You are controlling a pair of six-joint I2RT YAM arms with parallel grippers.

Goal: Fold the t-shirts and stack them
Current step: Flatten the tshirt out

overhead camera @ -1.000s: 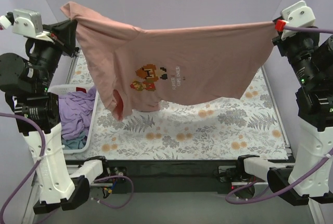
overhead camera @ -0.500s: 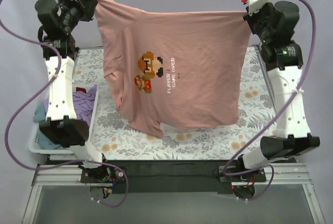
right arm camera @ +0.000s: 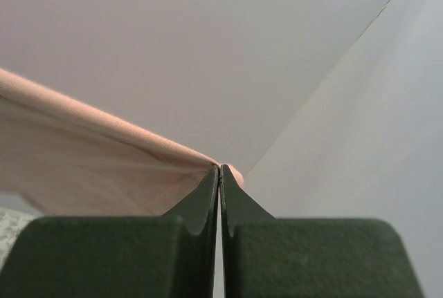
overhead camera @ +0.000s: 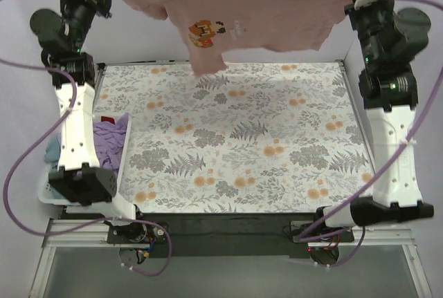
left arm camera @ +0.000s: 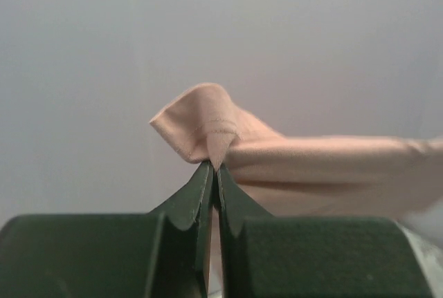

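- Holds the salmon-pink t-shirt (overhead camera: pixel 277 11) stretched in the air, high above the far edge of the floral table (overhead camera: pixel 277 132) and well clear of its surface.
- Pinches one hemmed corner in the left gripper (left arm camera: pixel 213 165), jaws closed tight on the cloth, with a small fold poking out above the tips.
- Pinches the opposite corner in the right gripper (right arm camera: pixel 220 166), jaws likewise closed on the fabric edge.
- Keeps the top edge nearly taut between the two, the body and a sleeve hanging below, the printed graphic (overhead camera: pixel 205 30) facing the top camera.
- Leaves a lavender t-shirt (overhead camera: pixel 109 139) and a teal t-shirt (overhead camera: pixel 52 149) bunched in the white basket (overhead camera: pixel 122 163) at the table's left edge.
- Looks like the spreading step: shirt lifted open, not yet laid down, nothing folded.
- Calls next for lowering both grippers together under tension, to drape the shirt flat before any fold.
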